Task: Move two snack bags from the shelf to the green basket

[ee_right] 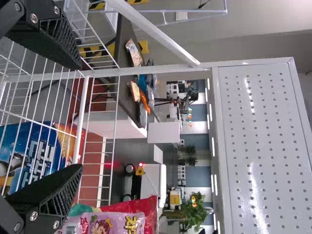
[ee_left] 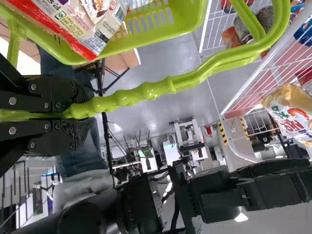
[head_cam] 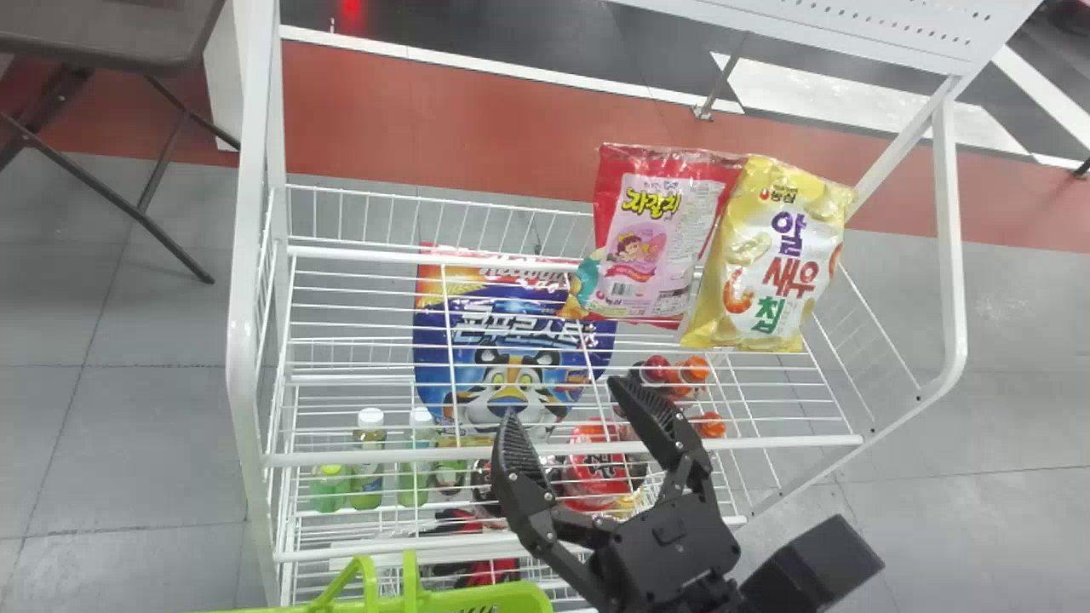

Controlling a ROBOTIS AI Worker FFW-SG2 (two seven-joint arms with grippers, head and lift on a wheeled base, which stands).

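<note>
Yellow snack bag (head_cam: pixel 771 255), seemingly puffy.

The tool (head_cam: pixel 565 400), fingers apart, hangs near the shelf (ee_right: pixel 83 117) and a snack bag (ee_right: pixel 117 222).

The green basket (head_cam: pixel 519 598) is cut off by the head view's bottom edge.

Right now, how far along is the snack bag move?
Likely partway: a red-edged snack bag is in the green basket, though I can't confirm it came from the shelf. In hand: only the basket handle, in the left gripper; right gripper empty. Remaining on the shelf: red-and-pink bag, yellow bag.
</note>
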